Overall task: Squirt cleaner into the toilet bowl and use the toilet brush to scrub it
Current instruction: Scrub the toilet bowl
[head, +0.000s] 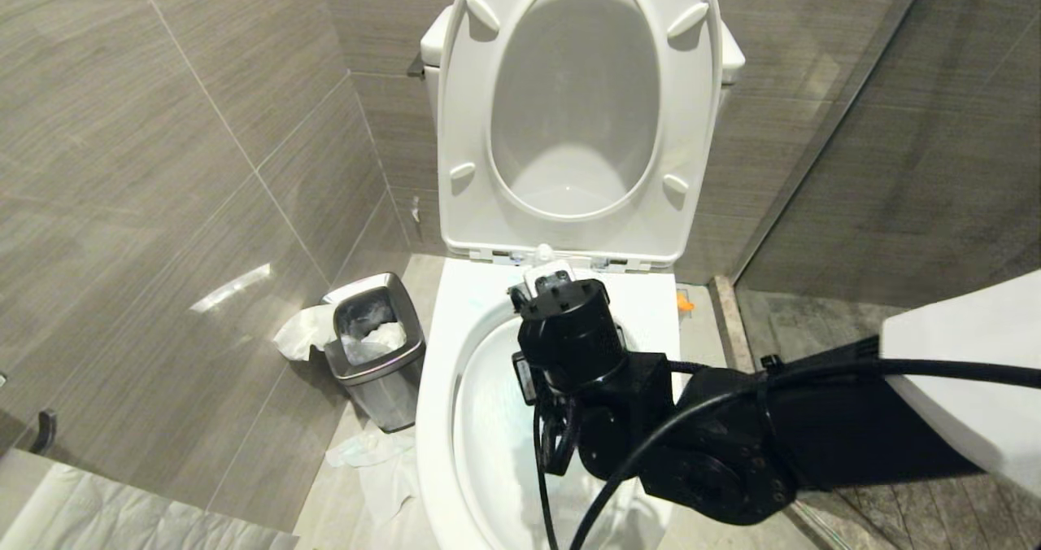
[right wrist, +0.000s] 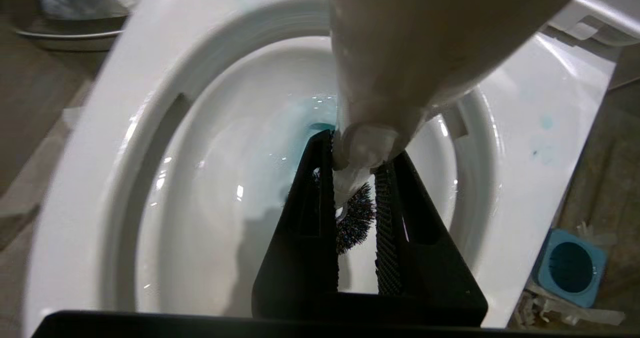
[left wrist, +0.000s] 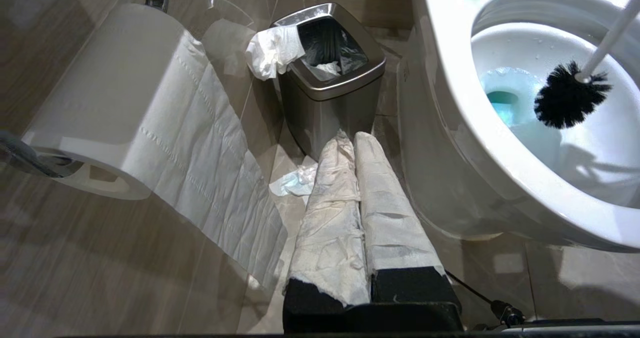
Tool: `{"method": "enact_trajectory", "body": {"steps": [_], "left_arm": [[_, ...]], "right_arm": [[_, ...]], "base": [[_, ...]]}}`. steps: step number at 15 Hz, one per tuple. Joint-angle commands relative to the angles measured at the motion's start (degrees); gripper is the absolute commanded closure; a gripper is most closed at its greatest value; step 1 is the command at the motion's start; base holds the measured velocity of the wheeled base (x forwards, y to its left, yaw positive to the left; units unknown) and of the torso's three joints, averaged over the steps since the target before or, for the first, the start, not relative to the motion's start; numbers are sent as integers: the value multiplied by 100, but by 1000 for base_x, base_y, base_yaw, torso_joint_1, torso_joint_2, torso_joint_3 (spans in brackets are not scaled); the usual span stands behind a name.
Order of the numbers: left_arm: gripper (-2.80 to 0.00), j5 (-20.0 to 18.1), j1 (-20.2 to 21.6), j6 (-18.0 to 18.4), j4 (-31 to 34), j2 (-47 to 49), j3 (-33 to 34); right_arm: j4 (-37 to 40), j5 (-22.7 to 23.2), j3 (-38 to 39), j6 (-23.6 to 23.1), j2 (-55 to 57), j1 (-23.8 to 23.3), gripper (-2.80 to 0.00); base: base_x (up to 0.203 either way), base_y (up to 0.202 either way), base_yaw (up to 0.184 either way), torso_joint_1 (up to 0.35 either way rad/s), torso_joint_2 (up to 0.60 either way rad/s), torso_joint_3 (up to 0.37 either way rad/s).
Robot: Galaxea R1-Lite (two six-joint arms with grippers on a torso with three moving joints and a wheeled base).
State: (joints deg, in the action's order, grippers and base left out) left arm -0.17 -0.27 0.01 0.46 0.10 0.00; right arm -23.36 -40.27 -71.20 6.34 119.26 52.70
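Left of the toilet bowl [head: 443,387], low against the grey tiled wall, a paper roll [left wrist: 105,103] hangs with its tail trailing down. Nearer the bowl stands a small square steel bin [head: 376,355] lined with a dark bag, crumpled tissue [left wrist: 272,50] draped over its rim and more scraps on the floor at its foot. The left gripper [left wrist: 357,178] hangs parked beside the bowl's outer wall, pointing toward the bin; its two fingers [left wrist: 330,218], wrapped in white paper, are pressed together with nothing between them.

The bowl itself stands with seat and lid [head: 577,111] raised upright against the tank, and blue-tinted water lies around the drain at its bottom. The toilet brush [left wrist: 570,98] is inside the bowl: its black bristle head hangs above the blue water near the inner wall, and its slim white handle slants up and out toward the bowl's far rim. The right arm reaches over the bowl from its right side, wrist pointing down into the opening. The right gripper [right wrist: 357,168] is clenched on the brush handle, the white handle pinched between the ribbed black fingers [right wrist: 385,218], with the bristles showing just beyond them.

On the floor to the right of the bowl sits the square blue holder [right wrist: 572,268], well clear of the brush
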Motion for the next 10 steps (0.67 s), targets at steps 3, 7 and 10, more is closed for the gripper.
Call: {"method": "enact_trajectory", "body": {"steps": [3, 7, 10], "left_arm": [[0, -1, 0, -1, -2, 8, 9], [0, -1, 0, -1, -2, 8, 9], [0, -1, 0, -1, -2, 8, 9]], "right_arm": [[-11, -34, 303, 151, -208, 557, 0], [-4, -43, -101, 179, 92, 637, 0], [19, -72, -590, 157, 422, 627, 0]], "base": [[0, 0, 0, 0, 0, 0], [0, 0, 0, 0, 0, 0], [0, 0, 0, 0, 0, 0]]}}
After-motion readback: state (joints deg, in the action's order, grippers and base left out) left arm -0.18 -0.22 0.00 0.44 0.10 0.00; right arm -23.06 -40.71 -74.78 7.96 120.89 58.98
